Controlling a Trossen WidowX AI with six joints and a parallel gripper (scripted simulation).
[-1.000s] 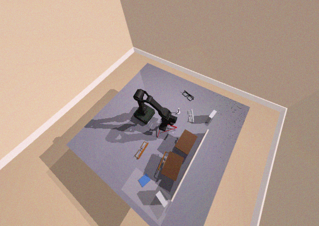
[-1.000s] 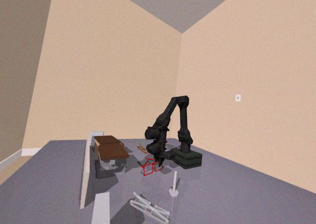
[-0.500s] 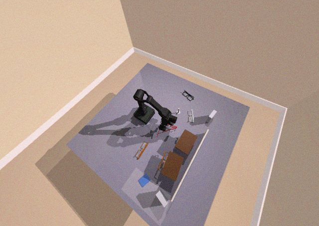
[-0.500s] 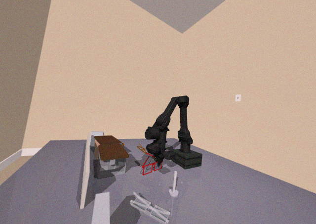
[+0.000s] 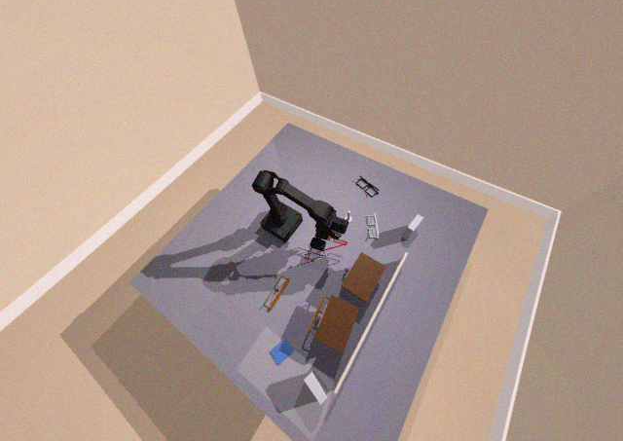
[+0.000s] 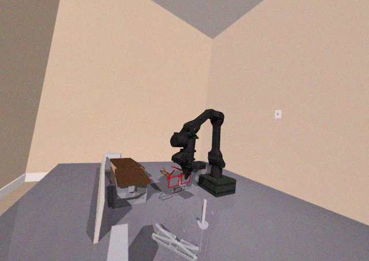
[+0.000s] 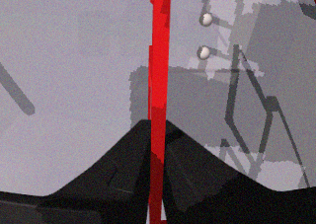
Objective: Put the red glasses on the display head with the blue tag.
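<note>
The red glasses (image 5: 346,242) (image 6: 168,178) (image 7: 159,76) hang above the mat, their shadow apart below them. My gripper (image 6: 187,177) (image 7: 153,130) is shut on their frame, toward one lens side in the exterior view; the fingertips are hidden in the top view. Two display heads with flat brown tops stand beyond the glasses: one head (image 5: 363,276) (image 6: 131,177) is nearer my gripper, and the other head (image 5: 336,323) has orange-brown glasses at its front. A blue square (image 5: 280,351) lies in front of the farther head. I cannot tell whether it is the tag. The heads' faces are mostly hidden.
A long cream bar (image 5: 372,320) (image 6: 101,199) runs behind the heads. A white post (image 5: 348,216) (image 6: 204,210), white glasses (image 5: 372,234) and black glasses (image 5: 366,187) are beyond the arm. Loose orange glasses (image 5: 275,293) lie on the mat. White blocks (image 5: 416,222) (image 5: 315,387) stand near both ends.
</note>
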